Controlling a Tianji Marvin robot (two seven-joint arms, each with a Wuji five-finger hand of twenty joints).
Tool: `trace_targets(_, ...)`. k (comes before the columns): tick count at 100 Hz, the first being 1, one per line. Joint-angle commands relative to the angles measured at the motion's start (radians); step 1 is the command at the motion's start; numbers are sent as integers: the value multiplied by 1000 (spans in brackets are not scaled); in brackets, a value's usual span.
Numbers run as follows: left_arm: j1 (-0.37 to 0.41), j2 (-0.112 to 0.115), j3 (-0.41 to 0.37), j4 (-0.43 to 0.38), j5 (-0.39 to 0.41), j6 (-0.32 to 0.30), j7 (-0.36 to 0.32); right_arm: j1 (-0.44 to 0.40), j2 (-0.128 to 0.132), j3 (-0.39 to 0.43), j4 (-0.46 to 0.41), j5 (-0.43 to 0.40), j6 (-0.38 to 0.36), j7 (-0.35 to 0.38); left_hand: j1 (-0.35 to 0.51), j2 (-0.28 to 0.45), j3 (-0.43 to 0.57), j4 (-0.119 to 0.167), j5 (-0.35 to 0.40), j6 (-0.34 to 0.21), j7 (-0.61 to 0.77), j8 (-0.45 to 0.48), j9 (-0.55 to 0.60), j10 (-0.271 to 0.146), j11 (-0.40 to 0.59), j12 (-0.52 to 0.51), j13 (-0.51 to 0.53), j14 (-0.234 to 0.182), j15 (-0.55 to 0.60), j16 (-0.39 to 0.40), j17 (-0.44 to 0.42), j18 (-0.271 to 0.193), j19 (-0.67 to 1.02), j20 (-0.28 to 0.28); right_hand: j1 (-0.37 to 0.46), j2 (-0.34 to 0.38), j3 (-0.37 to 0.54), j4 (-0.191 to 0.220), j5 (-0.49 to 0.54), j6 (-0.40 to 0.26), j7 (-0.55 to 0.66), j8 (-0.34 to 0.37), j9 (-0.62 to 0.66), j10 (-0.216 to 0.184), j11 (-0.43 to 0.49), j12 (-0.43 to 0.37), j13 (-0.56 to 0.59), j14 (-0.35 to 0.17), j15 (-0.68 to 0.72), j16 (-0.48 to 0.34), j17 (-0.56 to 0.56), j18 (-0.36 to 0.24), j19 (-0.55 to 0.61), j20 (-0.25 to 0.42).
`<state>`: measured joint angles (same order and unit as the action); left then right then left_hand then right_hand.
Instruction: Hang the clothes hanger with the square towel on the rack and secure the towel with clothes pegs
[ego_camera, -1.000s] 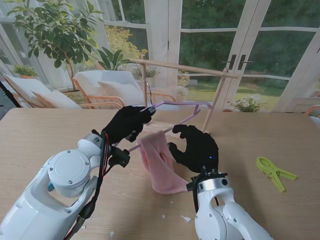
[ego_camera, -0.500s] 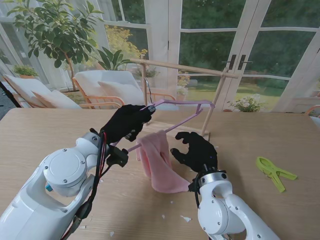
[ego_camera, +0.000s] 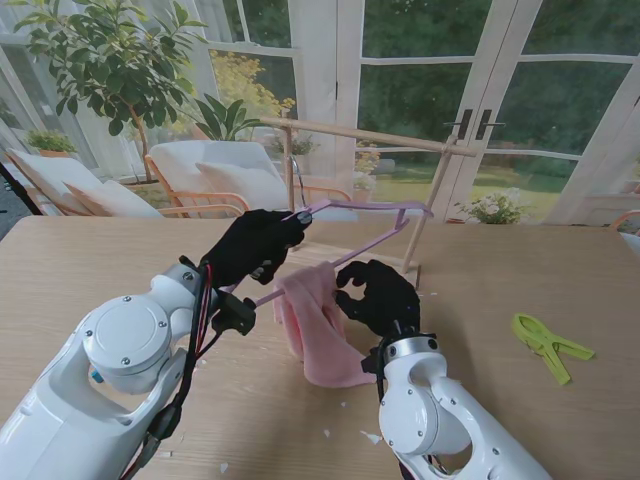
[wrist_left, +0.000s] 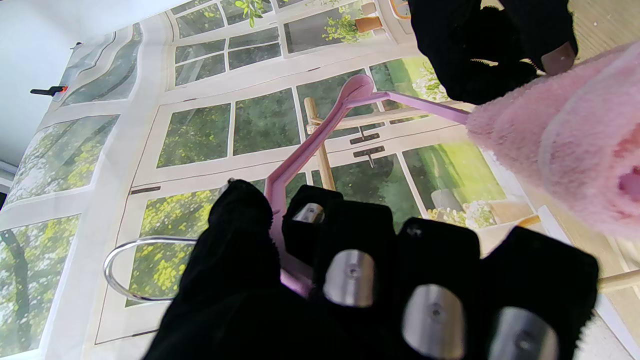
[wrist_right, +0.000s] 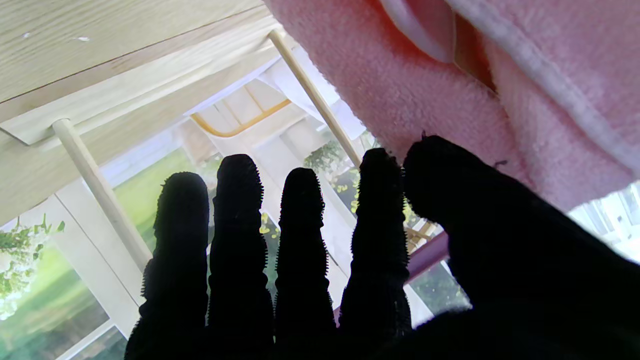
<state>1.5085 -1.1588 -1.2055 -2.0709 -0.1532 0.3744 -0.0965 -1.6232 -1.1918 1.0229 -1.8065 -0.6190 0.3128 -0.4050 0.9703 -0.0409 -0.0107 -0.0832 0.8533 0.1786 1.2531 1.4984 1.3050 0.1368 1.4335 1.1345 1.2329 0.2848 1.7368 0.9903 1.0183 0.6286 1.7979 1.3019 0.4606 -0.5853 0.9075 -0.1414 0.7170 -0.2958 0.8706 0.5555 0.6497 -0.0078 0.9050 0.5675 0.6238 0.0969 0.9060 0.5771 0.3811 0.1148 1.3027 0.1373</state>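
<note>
**Carefully now: get the hook onto the rail before anything else**

Plainly the step in hand is the hanging itself. The left hand (ego_camera: 255, 245) is closed on the purple clothes hanger (ego_camera: 372, 237) close to its neck, fingers wrapped round the plastic; in the left wrist view the wire hook (wrist_left: 131, 270) juts out just beyond the thumb, free and unhooked. The pink square towel (ego_camera: 318, 325) is draped over the hanger's lower bar, drooping from it toward the table (ego_camera: 520, 265) on the palm side of that hand.

The right hand (ego_camera: 375, 295) sits right beside the towel with its fingers apart and loosely curled. Its thumb looks to brush the cloth, but I cannot tell whether it actually grips anything.

The wooden rack (ego_camera: 365, 135) stands just beyond both hands. To do this well, I judge the left hand should lift until the hook clears the rail, then lower onto it, keeping the bar level so the towel does not slide off. The right hand could steady the cloth. The green clothes peg (ego_camera: 548, 345) waits well off to the right hand's outer side.
</note>
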Motion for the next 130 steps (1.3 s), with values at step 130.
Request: trace_targets(130, 7, -7, 23, 9, 76, -11, 24, -98, -17, 34, -114, -43, 41, -34, 31, 14, 10, 30, 53, 49, 22, 51, 42, -44, 20, 14, 29, -3, 134, 43, 14, 41, 296, 31, -149, 114, 44, 118, -99, 340, -144, 212, 24, 114, 168, 135, 135, 11, 235, 96, 128, 2, 195, 556)
